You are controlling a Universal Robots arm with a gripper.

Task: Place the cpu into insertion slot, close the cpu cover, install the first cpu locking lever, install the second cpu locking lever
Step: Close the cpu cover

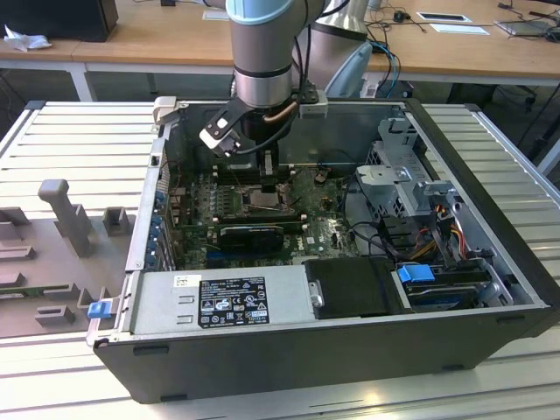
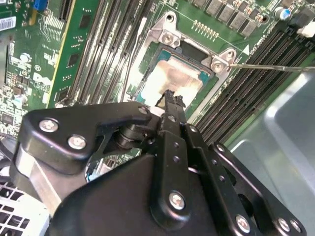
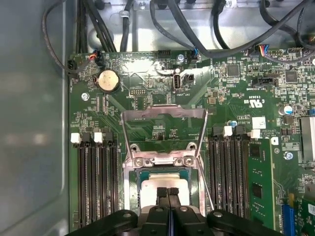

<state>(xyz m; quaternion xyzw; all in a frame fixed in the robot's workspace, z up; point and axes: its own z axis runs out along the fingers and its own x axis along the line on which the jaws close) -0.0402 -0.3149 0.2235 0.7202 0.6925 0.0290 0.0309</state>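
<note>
The cpu (image 3: 153, 181), a flat chip with a silver top, lies in the insertion slot (image 3: 129, 189) on the green motherboard. It also shows as a pale square (image 2: 170, 78) in the second wrist view. My gripper (image 3: 167, 191) hangs right over its near edge, black fingers pressed together with nothing between them. Whether the tips (image 2: 173, 97) touch the chip I cannot tell. The cpu cover (image 3: 165, 114), a thin silver frame with a big window, stands swung open beyond the slot. In the exterior view the gripper (image 1: 265, 171) is low inside the case above the slot (image 1: 262, 199).
Long black memory slots (image 3: 96, 182) flank the socket on both sides (image 3: 229, 177). A thin lever rod (image 2: 270, 67) sticks out beside the socket. Black cables (image 3: 206, 29) run along the case wall. A power supply box (image 1: 223, 299) and drive cage (image 1: 402, 166) crowd the case.
</note>
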